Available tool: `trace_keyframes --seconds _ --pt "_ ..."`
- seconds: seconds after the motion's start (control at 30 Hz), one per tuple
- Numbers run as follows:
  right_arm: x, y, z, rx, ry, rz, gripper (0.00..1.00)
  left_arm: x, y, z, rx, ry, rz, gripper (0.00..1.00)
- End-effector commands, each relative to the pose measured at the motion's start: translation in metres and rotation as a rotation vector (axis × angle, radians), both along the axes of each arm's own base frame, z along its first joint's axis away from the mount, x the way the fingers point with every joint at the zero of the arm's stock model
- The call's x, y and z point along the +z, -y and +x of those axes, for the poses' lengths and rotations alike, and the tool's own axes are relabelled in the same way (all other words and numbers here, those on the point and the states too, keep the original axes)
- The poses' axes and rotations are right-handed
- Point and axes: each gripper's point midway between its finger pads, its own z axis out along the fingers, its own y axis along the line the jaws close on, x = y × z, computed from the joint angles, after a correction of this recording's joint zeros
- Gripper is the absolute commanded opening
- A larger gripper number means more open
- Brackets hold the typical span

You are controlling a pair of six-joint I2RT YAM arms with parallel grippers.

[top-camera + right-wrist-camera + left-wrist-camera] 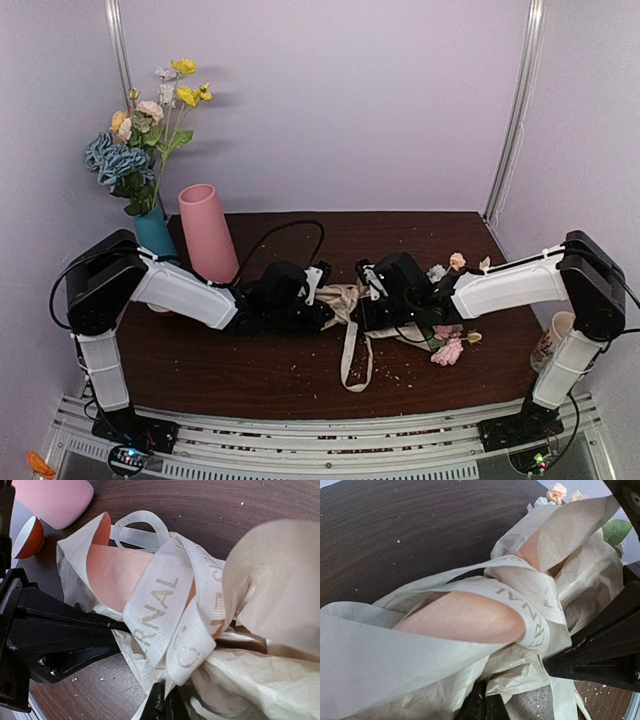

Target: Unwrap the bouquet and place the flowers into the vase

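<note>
The bouquet [352, 305] lay on its side on the table [250, 375], well to the right of the vase [207, 232] and nearer the arms than it. Its wrapped end was turned toward the vase and the flowers [447, 348] spilled out on the side away from it. That lie looked deliberate: flat on the wood, the wrap could be worked from both sides at once.

The left gripper [328, 300], on the vase side of the bundle, had its jaws closed to a point on a fold of the crinkled paper [585, 580]. By my reading it served as the anchor, so the cone would not slide. The right gripper [364, 303], on the side away from the vase, was likewise shut tight, its tip buried in the wrap just under the knot of the cream ribbon [160, 600] — whether it pinched ribbon or only paper I could not tell. The ribbon was not yet undone: loops ringed the cone and one tail trailed away from the vase toward the arms' bases.

The vase stood upright, well apart from the work — probably so nothing would knock it before the stems were free. A teal vase [152, 232] stood just beside it on its left, and a small red-and-white bowl [27, 537] sat near its foot.
</note>
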Motion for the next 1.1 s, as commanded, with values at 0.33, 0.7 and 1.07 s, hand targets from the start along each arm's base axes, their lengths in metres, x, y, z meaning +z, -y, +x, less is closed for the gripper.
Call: trace_keyframes --seconds 0.33,0.7,1.07 --pt "0.077 0.015 -0.031 0.173 0.116 0.051 0.0 0.026 -0.005 0.022 0.089 0.082 -0.01 0.0" --pt "0.211 0.026 -0.059 0.296 0.415 0.255 0.0 0.024 -0.002 0.023 0.081 0.078 -0.009 0.0" --pt "0.315 0.05 -0.116 0.437 0.652 0.527 0.0 0.023 -0.001 0.022 0.083 0.072 -0.013 0.0"
